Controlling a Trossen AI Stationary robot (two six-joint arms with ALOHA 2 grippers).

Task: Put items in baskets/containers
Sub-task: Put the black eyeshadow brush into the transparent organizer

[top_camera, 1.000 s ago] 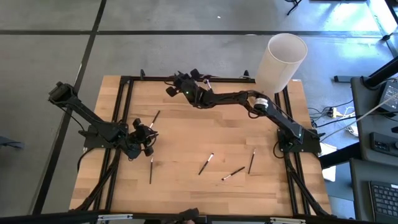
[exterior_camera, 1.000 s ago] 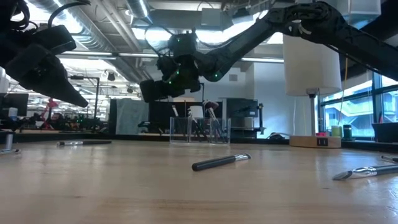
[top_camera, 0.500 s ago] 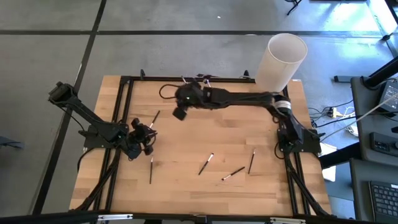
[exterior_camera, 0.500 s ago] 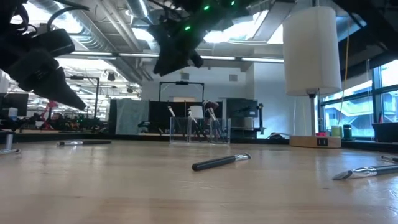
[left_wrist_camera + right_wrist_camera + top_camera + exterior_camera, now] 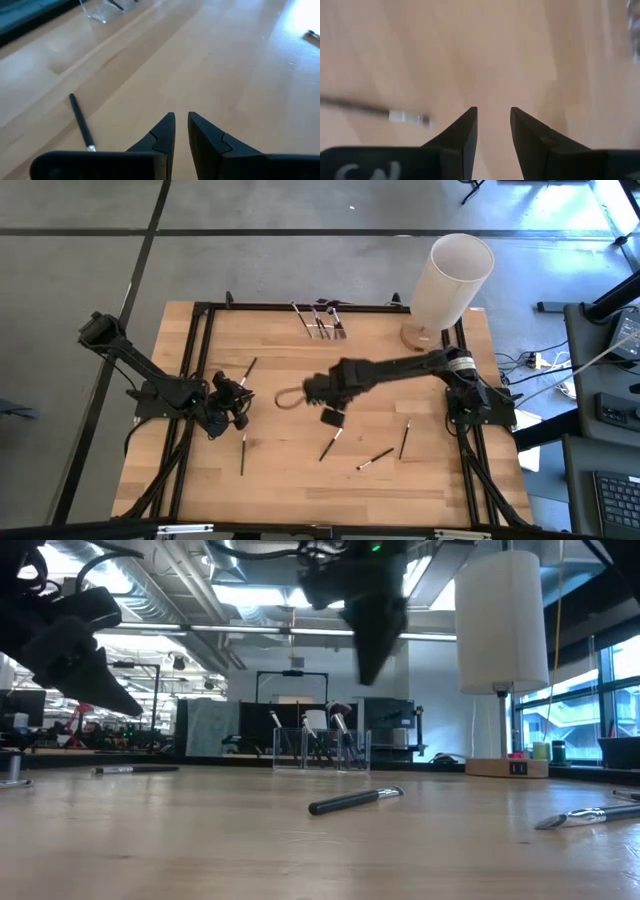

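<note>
Wooden table point(image 5: 300, 480) partly cleared: fetching step in hand, judging by the layout.

Right gripper point(image 5: 318, 392) over mid-table, pointing down, fingers apart with nothing between them in the right wrist view. Left gripper point(image 5: 240, 395) waiting near the left side, fingers only slightly apart, nothing between them.

Clear holder point(image 5: 320, 322) at the far edge, already carrying several brushes upright or leaning. Loose brushes on the wood: one just beside the right gripper point(image 5: 332, 442), two more to its right point(image 5: 375, 459) point(image 5: 404, 438), and two near the left gripper point(image 5: 249, 368) point(image 5: 242, 452).

Next, probably: lowering onto the nearest brush, lining the fingers across its thin handle, closing low enough to catch it off the flat wood.

Against a second ago: right arm no longer over the holder at the far edge but swung back to the middle, its fingers a little wider; left arm and loose brushes unchanged.
</note>
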